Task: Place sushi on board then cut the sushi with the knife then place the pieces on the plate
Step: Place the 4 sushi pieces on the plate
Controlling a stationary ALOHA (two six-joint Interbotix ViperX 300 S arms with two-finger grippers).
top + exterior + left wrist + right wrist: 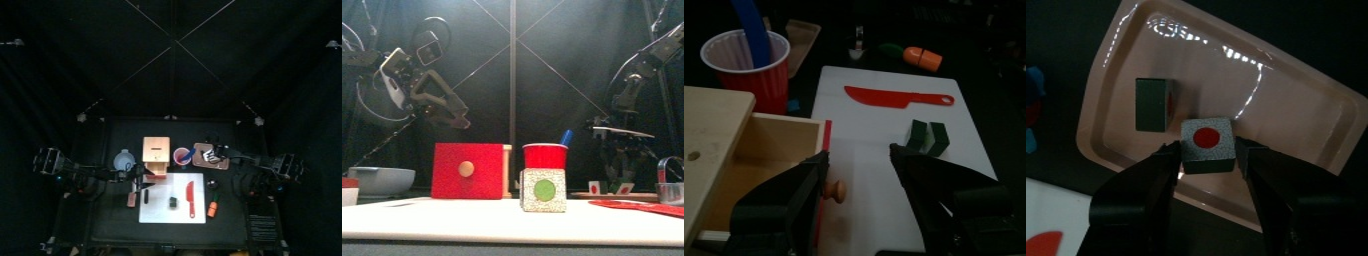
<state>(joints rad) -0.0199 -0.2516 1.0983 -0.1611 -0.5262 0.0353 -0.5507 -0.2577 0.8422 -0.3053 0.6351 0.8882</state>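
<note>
Black left arm (436, 98), black right arm (629, 85), left claw (861, 168), right claw (1208, 168), broad dark jaws

A pale wooden box (465, 170) stands on the bench (114, 225); red cup (545, 157) with blue knife (565, 137) just beside it; blue-grey bowl (380, 180) at its other side; orange toy (211, 208) well apart.

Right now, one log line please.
right tool: shut on red-dot sushi piece at pink tray | tray: one dark piece | left tool: open by wooden box | board: red knife, green sushi piece

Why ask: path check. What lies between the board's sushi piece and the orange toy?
The red knife, flat on the white board; the left wrist view shows it.
</note>
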